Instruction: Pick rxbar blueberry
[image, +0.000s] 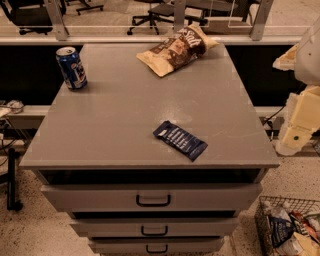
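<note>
The rxbar blueberry (180, 139) is a flat dark navy wrapper with white lettering. It lies at an angle on the grey cabinet top (125, 115), near the front edge and right of the middle. My gripper (294, 136) is on the cream-coloured arm at the right edge of the camera view. It hangs beside the cabinet's right side, off the top and well right of the bar. It holds nothing that I can see.
A tan-brown chip bag (176, 50) lies at the back of the top. A blue soda can (71, 68) stands at the back left corner. Drawers (152, 199) face front below. A wire basket (290, 230) of packets sits on the floor at lower right.
</note>
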